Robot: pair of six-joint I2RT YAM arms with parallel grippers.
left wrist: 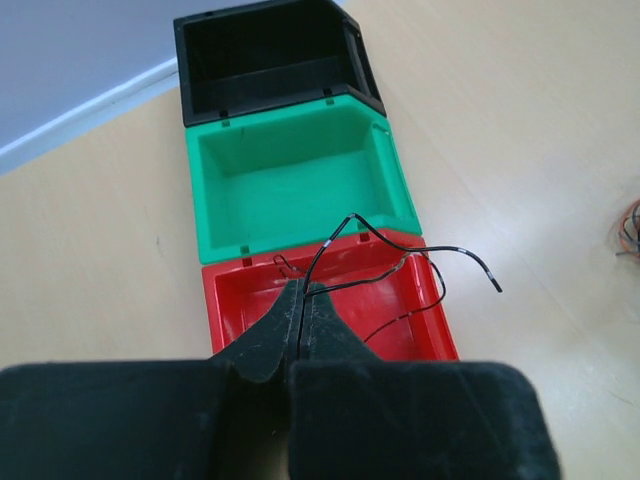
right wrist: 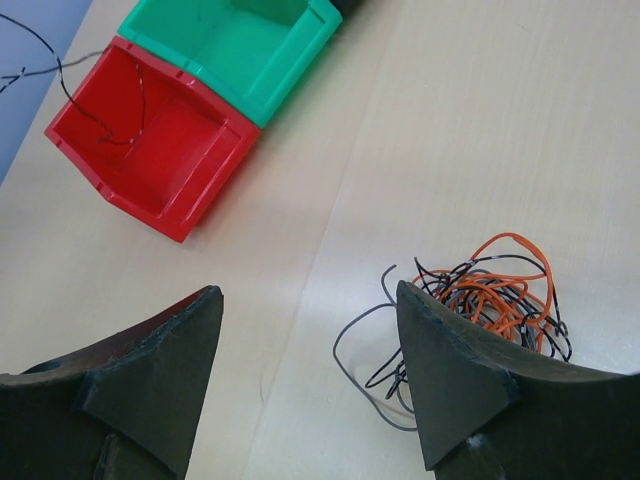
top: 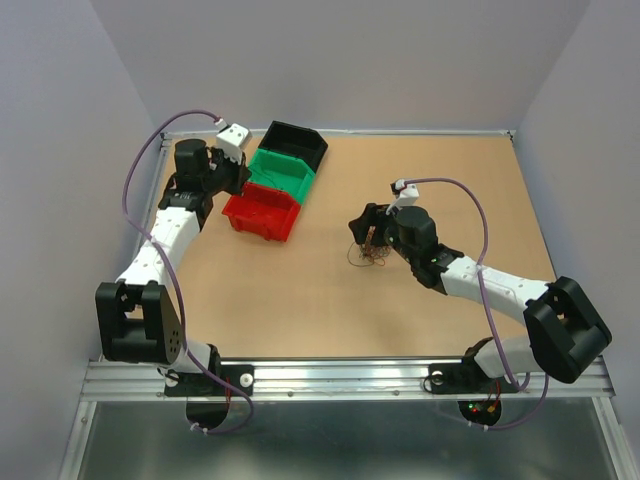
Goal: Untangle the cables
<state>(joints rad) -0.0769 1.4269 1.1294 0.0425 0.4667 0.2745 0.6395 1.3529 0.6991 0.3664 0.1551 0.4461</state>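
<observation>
While the main clump of cables [right wrist: 490, 290] sits on the table [top: 300, 300] in the lower right of the right wrist view, one thin dark wire [left wrist: 328, 243] is well apart from it, up at the bins.

The left gripper [left wrist: 303, 290] is pinched completely closed on that wire. In its own camera the strand sticks out from between the tips and loops over the red bin [left wrist: 215, 310]. One end hangs past the bin's right edge. Behind the red bin are the green bin [left wrist: 290, 185] and the black bin [left wrist: 270, 60], in a row toward the top of the frame. I can't see anything lying in either of them.

The right gripper [right wrist: 308, 300] is spread wide and holding nothing. One finger overlaps the orange and black tangle in the view, but I can't tell if it's actually touching.

My read is that this is the drop-off part of the loop, with one strand freed and ready to be sorted. The next move looks like opening the left gripper so the wire falls inside the red bin. With that end overhanging the rim, I'd centre or lower it a bit first. After that the right gripper needs to close on a single loop. The grey strand straying out to the left of the clump looks like the easiest one to grab.
</observation>
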